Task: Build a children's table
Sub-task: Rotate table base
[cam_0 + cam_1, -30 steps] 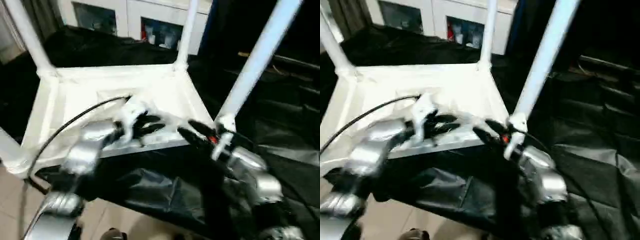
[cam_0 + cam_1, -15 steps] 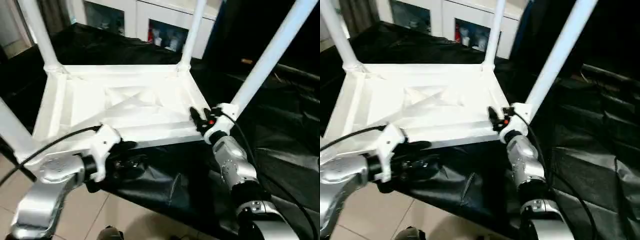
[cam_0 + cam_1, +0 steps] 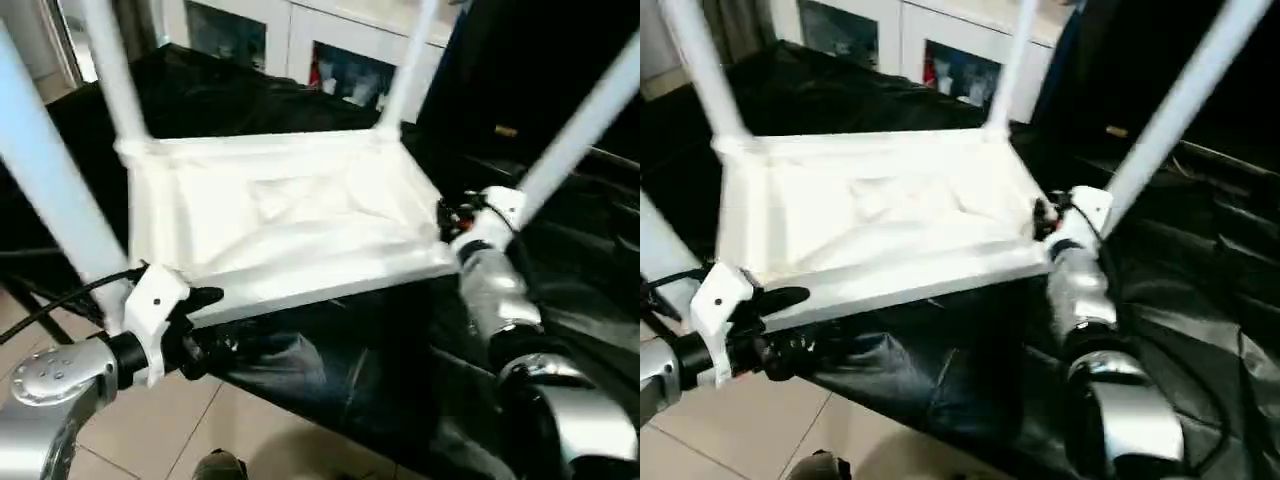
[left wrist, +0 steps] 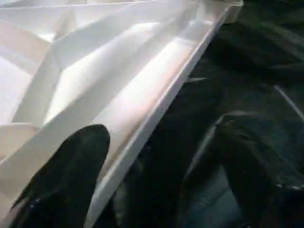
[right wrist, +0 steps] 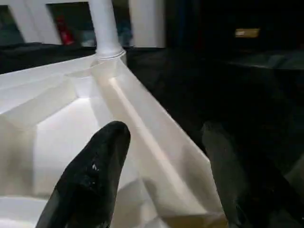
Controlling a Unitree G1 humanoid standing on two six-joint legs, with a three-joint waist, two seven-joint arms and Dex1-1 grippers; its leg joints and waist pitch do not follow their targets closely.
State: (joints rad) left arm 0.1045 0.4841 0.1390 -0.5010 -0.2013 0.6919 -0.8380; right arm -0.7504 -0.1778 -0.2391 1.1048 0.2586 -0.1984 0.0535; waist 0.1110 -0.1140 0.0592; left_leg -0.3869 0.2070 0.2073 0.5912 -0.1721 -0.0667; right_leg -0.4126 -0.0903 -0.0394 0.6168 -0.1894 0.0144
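The children's table point(image 3: 290, 215) lies upside down on black cloth, ribbed underside up, with its white legs point(image 3: 50, 170) standing in the corner sockets. My left gripper point(image 3: 210, 322) is at the near-left corner. In the left wrist view it point(image 4: 159, 156) is open, one finger over the ribs, the other over the cloth, and the near rim point(image 4: 156, 109) runs between them. My right gripper point(image 3: 450, 215) sits by the near-right socket. In the right wrist view it point(image 5: 161, 166) is closed, with the right side rim point(image 5: 152, 128) between its fingers.
A white glass-door cabinet point(image 3: 330, 50) stands behind the table. Black cloth point(image 3: 330, 350) drapes over the support and hangs off its near edge above a tiled floor point(image 3: 250, 430). Dark furniture point(image 3: 560, 250) lies to the right.
The camera has shifted. My left gripper has opened wide and drawn back from the middle of the near rim to the near-left corner. The right gripper stays at the near-right corner.
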